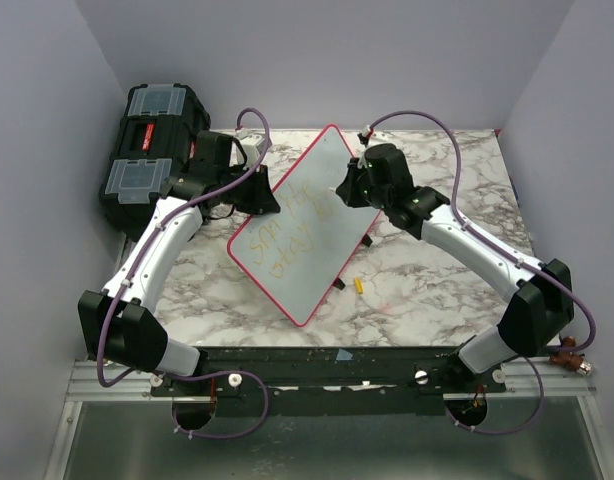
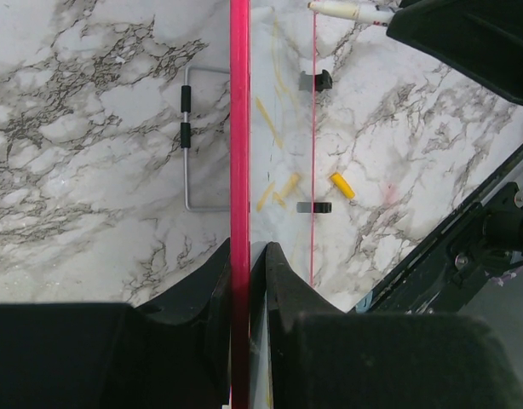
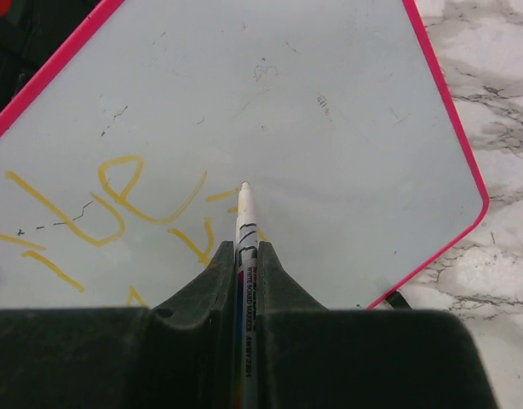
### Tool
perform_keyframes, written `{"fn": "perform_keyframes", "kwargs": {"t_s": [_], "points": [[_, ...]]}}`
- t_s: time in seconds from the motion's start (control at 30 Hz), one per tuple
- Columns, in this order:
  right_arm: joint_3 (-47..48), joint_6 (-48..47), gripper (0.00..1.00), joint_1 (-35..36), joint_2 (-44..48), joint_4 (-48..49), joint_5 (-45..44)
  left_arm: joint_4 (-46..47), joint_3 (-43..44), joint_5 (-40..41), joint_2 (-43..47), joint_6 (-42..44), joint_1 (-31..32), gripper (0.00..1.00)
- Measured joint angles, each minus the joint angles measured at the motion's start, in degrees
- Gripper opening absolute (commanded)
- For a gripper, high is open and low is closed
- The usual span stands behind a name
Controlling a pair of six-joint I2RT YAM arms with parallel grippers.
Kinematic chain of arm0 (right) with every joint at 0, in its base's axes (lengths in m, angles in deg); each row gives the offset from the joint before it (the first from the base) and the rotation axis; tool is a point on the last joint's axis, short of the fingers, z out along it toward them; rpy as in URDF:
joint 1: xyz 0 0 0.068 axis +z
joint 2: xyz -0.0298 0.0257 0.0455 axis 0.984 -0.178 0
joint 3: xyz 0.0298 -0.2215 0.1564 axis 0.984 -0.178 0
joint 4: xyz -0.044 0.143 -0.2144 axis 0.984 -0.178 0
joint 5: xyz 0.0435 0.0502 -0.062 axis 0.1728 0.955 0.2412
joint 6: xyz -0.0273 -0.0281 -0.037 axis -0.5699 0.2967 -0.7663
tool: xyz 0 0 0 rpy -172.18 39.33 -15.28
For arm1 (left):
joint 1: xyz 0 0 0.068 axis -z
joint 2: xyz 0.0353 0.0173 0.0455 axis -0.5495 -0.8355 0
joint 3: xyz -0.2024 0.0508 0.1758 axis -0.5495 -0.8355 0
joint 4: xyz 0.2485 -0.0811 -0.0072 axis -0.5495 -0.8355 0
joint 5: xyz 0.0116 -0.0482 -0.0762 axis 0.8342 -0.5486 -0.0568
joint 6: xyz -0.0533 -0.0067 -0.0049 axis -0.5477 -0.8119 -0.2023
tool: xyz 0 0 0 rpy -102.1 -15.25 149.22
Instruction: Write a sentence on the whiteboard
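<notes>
1. The whiteboard [image 1: 322, 185] is held tilted, left of the desk's [image 1: 437, 290] middle, its frame clamped by the left fingers [image 2: 283, 281].
2. Two yellow lines of the sentence [image 1: 287, 230] are written (perhaps unfinished).
3. A marker [image 3: 244, 226] is clamped in the right fingers [image 3: 274, 273], tip by the board.

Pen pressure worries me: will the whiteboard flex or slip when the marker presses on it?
The whiteboard is probably stiff: its pink frame looks straight edge-on. Clamped by the left gripper on one edge, it may pivot under the marker. Its glossy face likely lets the tip skid.
</notes>
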Motion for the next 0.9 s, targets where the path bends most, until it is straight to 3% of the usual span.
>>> {"fn": "perform_keyframes", "kwargs": {"t_s": [0.9], "points": [[-0.17,-1.01,0.01,0.0,-1.7,-0.02,-1.66,-0.33,0.11,0.07,0.0,0.2,0.0,0.0]]}}
